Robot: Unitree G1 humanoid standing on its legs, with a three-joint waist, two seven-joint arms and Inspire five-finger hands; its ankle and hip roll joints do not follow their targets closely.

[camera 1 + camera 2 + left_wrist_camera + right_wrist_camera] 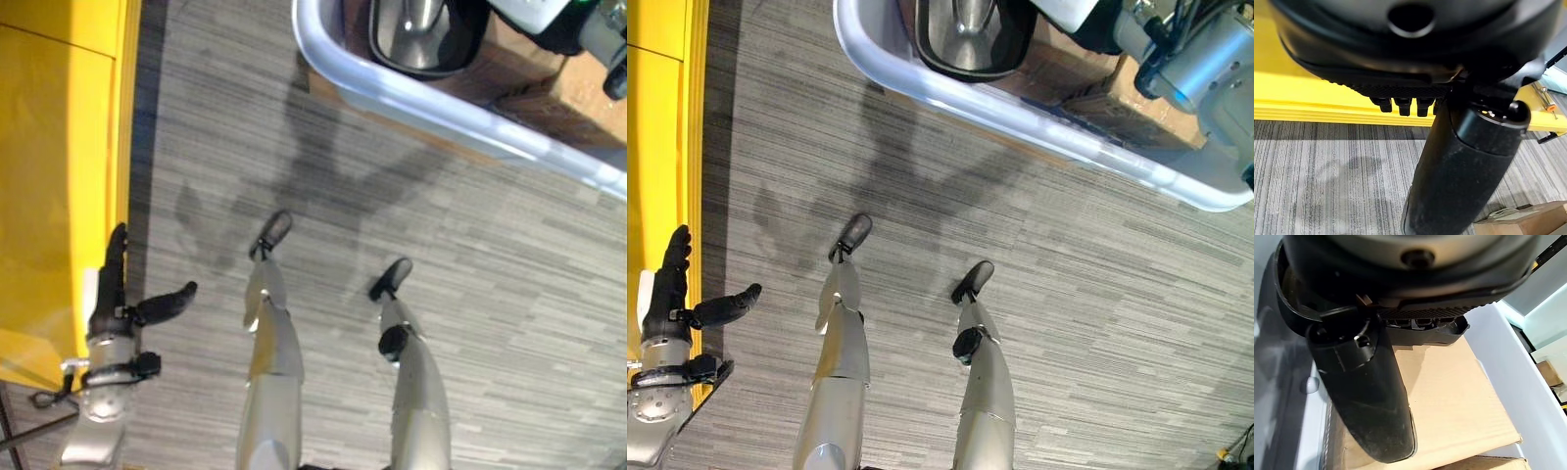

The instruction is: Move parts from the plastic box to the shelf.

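Nearest me, my left hand [120, 305] hangs empty over the grey carpet [470, 323], fingers straight and thumb standing out to the side, just beside the edge of the yellow shelf [49, 176] that runs along the left of the floor. In its own wrist view that hand shows nothing between thumb and fingers.

Farther off, across a stretch of bare carpet, the pale plastic box [411, 98] lies with its near rim slanting toward the right. Inside it I see brown cardboard cartons [1087, 98] and, toward its left end, a dark-framed part with a shiny grey face [423, 34].

My right hand [1364, 396] is over the box: its wrist view looks down past the thumb onto a carton [1449, 387] against the box's white wall [1518, 382]. The fingers appear straight above the carton and I see nothing held, so I judge the hand open, though the tips are cut off.

I judge the step in hand to be the pick from the box; nothing is on its way to the shelf yet. The next move calls for lowering the right hand onto a part, closing round it, then carrying it across the carpet to the shelf's edge.
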